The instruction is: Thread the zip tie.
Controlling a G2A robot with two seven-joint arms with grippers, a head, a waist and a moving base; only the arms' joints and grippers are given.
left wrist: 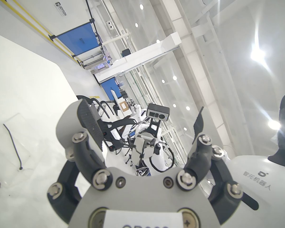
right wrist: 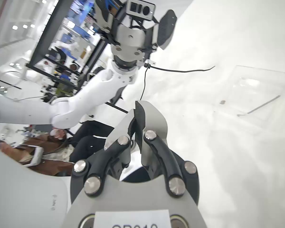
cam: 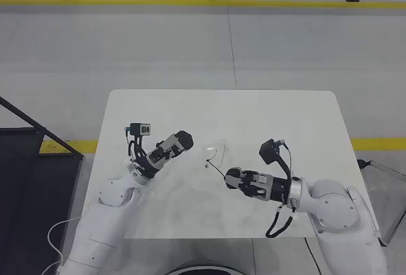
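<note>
White table [cam: 292, 124] lay beneath; my right gripper [right wrist: 137, 106] was pinched shut on the black tie [right wrist: 146, 65]; my left gripper [left wrist: 142, 110] gaped wide, holding nothing.

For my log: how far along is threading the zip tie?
Done: the right gripper is shut on the black zip tie. In hand: the tie is held near the clear sheet. Remaining: putting the threaded tie down; the left gripper is open, empty.

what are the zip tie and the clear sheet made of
Zip tie: likely nylon, matte black; a thin, slightly curved strip with a small head at one end.
Sheet: probably clear plastic, glossy; the table shows through and its edges catch glare.
</note>
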